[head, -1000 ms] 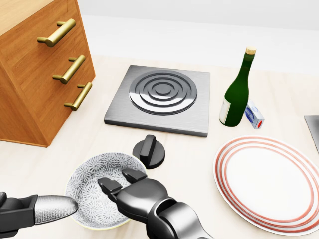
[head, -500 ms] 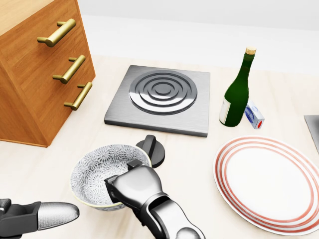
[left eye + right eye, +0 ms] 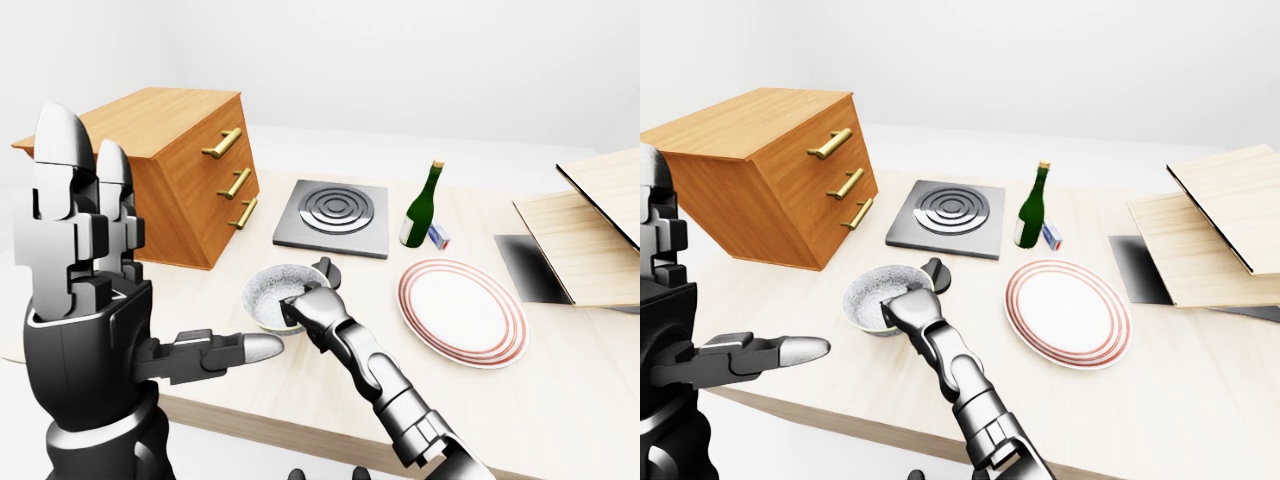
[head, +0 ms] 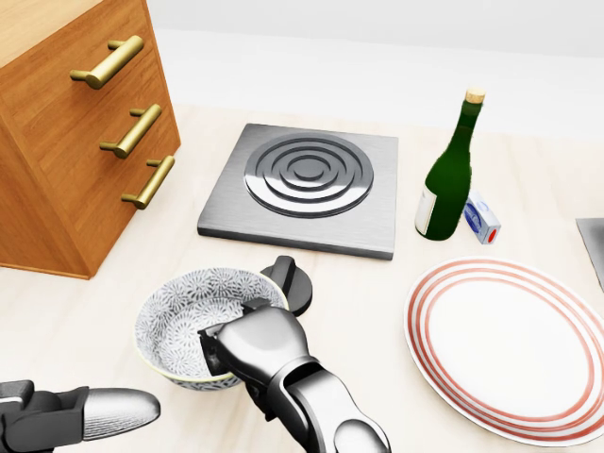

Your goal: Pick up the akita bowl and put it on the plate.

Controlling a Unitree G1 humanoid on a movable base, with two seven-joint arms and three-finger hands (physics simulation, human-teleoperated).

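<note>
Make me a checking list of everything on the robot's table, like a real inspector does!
Surface: pale wooden table, flat.
Job's things: patterned akita bowl, held at its rim, left of the plate in the head view; red-ringed plate, nothing on it.
Clutter: stove plate; black knob beside the bowl; green bottle; small box next to the bottle; drawer cabinet.
Grippers: right hand closed on the bowl's rim; left hand open, holding nothing.
Cables: nothing seen.
Surroundings: white wall; wooden boards and a dark mat at the right-eye view's right.
</note>
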